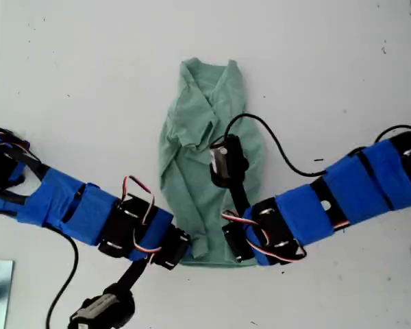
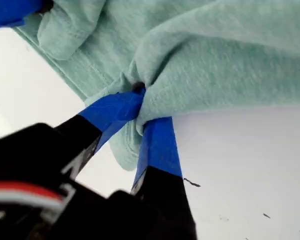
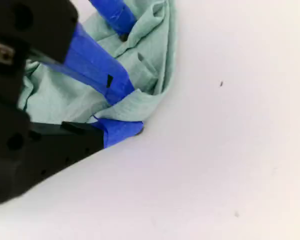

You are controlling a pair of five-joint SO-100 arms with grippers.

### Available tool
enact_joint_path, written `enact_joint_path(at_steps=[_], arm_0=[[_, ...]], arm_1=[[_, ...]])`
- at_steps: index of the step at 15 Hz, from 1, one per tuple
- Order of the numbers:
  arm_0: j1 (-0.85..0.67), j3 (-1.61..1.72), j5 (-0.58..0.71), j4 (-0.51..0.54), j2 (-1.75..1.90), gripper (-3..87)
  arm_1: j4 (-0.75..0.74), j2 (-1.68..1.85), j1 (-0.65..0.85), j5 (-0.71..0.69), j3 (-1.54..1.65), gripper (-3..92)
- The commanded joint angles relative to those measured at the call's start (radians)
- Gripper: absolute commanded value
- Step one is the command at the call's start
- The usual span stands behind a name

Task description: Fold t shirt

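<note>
Pinching t shirt point(image 1: 212, 157) hem, my first gripper point(image 2: 140, 107), my second gripper point(image 3: 125, 112), both clamped.

The shirt point(image 1: 205, 171) lies as a long, narrow, wrinkled strip on the white surface point(image 1: 329, 68), its near end covered by two blue-taped arms that reach in from the exterior view's left and right and stop short of each other there, a black cable looping over the cloth.

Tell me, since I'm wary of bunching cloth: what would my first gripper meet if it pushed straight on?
My first gripper is already shut on a fold of the shirt. Straight on lies only more shirt, likely bunching it; depth beyond is unclear.
</note>
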Motion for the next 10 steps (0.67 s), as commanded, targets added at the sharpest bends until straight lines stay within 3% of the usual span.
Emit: enact_joint_path(at_steps=[1, 5, 10], arm_0=[[0.074, -0.029, 0.026, -0.018, 0.183, -0.1], [0.014, 0.0, 0.078, -0.002, 0.291, -0.1], [-0.371, 0.017, 0.259, 0.133, 0.362, -0.1]], arm_1=[[-0.006, 0.117, -0.035, -0.063, -0.074, -0.8], [0.003, 0.282, 0.072, -0.224, 0.009, -0.8], [0.009, 0.449, 0.529, -0.584, 0.098, -0.8]])
